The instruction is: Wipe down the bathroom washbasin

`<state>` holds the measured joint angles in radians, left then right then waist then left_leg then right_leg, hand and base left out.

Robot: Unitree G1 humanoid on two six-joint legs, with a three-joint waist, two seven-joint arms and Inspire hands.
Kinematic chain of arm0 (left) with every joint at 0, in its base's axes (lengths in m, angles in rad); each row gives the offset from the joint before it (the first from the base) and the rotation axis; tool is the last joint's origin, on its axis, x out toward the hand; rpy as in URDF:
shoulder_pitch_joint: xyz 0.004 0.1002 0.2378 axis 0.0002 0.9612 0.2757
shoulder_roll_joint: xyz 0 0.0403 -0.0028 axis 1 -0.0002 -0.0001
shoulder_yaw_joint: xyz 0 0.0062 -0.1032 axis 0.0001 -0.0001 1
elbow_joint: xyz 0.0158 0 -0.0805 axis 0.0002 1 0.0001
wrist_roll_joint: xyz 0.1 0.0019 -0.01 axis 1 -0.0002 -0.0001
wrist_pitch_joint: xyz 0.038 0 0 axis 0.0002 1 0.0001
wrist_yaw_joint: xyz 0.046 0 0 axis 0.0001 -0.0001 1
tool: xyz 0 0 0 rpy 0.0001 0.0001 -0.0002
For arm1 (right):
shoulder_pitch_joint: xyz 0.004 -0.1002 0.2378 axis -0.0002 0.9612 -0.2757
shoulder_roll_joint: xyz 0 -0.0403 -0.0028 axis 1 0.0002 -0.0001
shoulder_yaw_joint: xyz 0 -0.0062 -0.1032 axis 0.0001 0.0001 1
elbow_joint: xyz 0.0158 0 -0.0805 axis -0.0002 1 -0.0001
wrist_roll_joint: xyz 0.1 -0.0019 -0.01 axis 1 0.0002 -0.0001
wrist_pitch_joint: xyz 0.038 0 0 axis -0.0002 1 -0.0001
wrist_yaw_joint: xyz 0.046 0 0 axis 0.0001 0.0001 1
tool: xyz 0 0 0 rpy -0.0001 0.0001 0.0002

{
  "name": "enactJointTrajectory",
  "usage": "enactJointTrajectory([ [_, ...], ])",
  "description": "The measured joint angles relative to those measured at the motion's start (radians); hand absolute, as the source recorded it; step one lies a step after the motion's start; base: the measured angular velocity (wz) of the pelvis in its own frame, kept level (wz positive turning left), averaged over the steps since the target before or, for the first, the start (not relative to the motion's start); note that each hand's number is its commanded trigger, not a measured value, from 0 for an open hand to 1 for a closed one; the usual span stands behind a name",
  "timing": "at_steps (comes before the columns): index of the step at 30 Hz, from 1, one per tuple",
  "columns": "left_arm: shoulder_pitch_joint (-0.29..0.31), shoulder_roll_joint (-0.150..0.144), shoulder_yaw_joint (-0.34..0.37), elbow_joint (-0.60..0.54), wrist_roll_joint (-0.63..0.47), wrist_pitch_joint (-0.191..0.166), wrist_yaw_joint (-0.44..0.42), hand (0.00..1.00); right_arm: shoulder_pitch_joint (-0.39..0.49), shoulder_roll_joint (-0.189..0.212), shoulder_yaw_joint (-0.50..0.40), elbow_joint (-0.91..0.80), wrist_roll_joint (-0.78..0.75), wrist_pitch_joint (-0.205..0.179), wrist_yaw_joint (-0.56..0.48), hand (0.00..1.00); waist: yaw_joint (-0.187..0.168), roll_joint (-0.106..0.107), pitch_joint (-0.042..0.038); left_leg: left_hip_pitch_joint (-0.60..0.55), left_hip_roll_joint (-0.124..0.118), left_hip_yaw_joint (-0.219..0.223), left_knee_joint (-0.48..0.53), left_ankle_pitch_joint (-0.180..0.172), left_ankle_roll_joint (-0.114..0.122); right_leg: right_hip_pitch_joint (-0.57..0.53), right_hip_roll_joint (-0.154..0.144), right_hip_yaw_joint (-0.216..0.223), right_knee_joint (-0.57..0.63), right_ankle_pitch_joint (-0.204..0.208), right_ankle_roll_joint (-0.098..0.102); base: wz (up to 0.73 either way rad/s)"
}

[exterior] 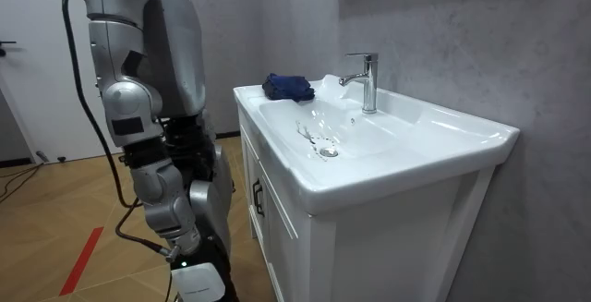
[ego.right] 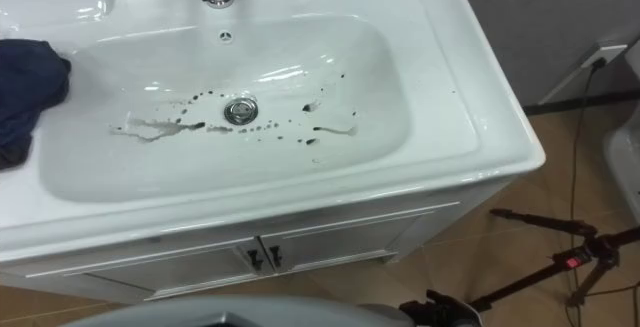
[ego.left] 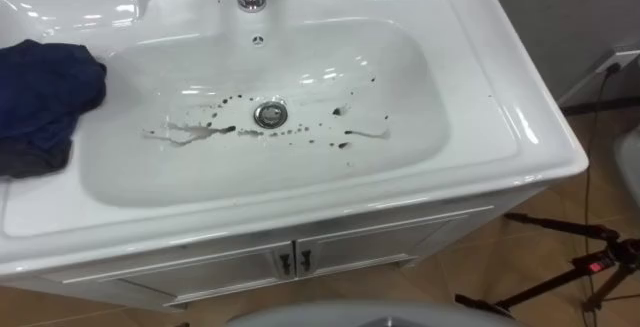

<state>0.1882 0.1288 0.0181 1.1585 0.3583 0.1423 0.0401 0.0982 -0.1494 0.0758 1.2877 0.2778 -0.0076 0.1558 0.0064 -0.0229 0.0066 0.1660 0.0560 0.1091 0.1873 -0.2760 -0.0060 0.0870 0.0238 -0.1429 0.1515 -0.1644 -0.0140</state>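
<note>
Right hand (exterior: pixel 196 280) hangs beside basin (exterior: pixel 434 150), room view.

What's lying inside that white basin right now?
Inside, dark specks and a greyish smear surround the metal drain. A blue cloth drapes over the basin's left rim, hiding whatever is beneath.

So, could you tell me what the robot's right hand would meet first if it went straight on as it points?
Probably the brown wooden floor: the right hand hangs low beside the white vanity cabinet, pointing downwards, though its tip is cut off.
</note>
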Motion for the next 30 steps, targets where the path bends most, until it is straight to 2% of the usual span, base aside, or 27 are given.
enactJointTrajectory([
  [8, 0.000, 0.002, 0.010, 0.000, 0.000, 0.000, -0.001, 0.00, 0.000, 0.000, -0.001, 0.000, -0.009, -0.009, 0.008, 0.00, 0.000, 0.001, -0.0035, 0.001, 0.000, 0.000, 0.000, 0.000, 0.000, 0.001, 0.000, -0.001, 0.001, 0.000, 0.000, 0.00],
  [22, 0.004, 0.001, 0.020, 0.001, -0.015, -0.001, 0.009, 0.00, 0.001, 0.002, -0.010, -0.001, -0.014, -0.013, 0.009, 0.00, 0.000, -0.002, -0.0026, 0.002, 0.000, -0.003, 0.001, 0.000, 0.000, 0.010, -0.003, -0.022, 0.000, 0.001, 0.001, 0.01],
  [27, 0.012, 0.002, 0.031, 0.003, -0.072, -0.001, 0.015, 0.00, 0.000, 0.003, -0.025, -0.001, -0.027, -0.013, 0.009, 0.00, 0.000, 0.000, -0.0033, 0.002, 0.000, -0.004, 0.001, 0.000, 0.000, 0.011, -0.003, -0.022, 0.000, 0.001, 0.001, 0.00],
  [30, 0.023, 0.003, 0.065, 0.003, -0.132, 0.000, 0.021, 0.00, 0.000, 0.004, -0.029, 0.001, -0.031, -0.011, 0.008, 0.00, 0.002, 0.000, -0.0031, 0.003, 0.000, -0.004, 0.001, 0.000, 0.000, 0.011, -0.003, -0.018, 0.000, 0.001, 0.001, 0.00],
])
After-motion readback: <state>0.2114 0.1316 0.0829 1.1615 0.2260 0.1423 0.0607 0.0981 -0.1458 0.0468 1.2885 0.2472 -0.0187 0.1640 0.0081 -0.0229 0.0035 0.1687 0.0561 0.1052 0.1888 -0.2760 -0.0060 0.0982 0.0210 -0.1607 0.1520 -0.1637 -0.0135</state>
